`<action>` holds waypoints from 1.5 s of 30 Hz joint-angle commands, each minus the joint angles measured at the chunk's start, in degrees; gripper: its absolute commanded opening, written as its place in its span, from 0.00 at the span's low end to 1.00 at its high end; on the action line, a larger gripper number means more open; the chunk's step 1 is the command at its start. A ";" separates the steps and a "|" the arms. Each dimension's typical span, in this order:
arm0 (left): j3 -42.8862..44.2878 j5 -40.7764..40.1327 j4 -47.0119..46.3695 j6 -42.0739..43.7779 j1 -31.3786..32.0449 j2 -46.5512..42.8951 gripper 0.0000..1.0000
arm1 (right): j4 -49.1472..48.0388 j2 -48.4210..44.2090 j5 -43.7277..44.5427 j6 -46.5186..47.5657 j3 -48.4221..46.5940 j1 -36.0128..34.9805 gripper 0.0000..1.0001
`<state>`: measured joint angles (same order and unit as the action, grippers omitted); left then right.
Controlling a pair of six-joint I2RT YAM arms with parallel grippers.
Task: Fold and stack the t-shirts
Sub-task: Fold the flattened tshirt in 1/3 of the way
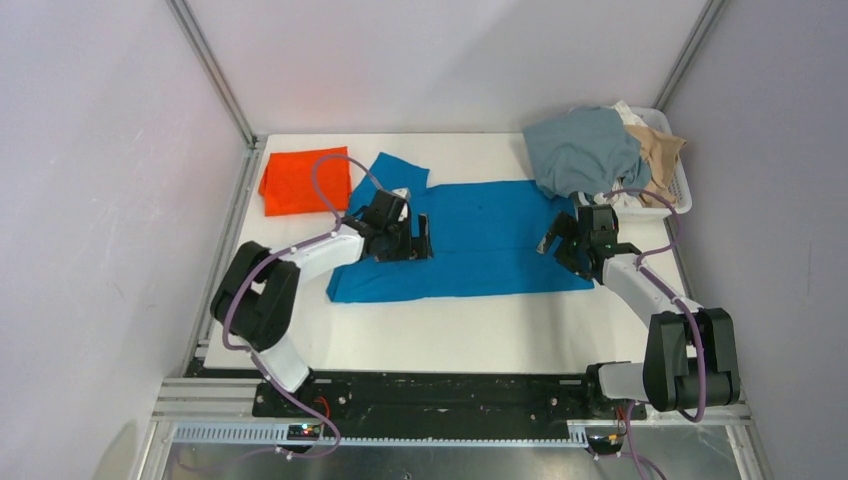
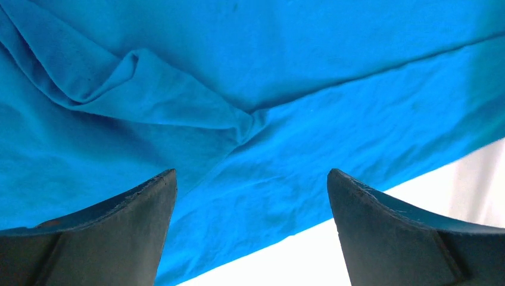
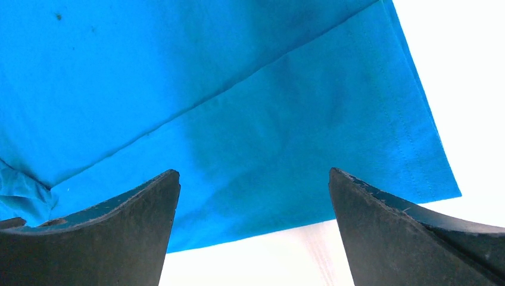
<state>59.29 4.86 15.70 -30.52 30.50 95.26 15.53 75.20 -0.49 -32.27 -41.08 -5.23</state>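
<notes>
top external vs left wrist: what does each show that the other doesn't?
Top external only: the folded orange-red t-shirt at the table's far left, the white slotted plastic basket heaped with the grey-blue t-shirt and the tan t-shirt, and the right gripper. Left wrist only: a bunched crease in the cloth ahead of the fingers. Both: the bright blue t-shirt spread on the white table, with the left gripper open over it.
</notes>
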 commanded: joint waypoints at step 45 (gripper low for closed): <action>-0.81 6.11 -12.38 2.83 -10.55 5.12 1.00 | -7.69 16.75 2.52 -0.06 -7.85 -7.10 1.00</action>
<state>60.69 8.75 6.44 -24.60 21.37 98.35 8.08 89.65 0.84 -31.46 -46.44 -11.40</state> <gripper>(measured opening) 0.996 0.993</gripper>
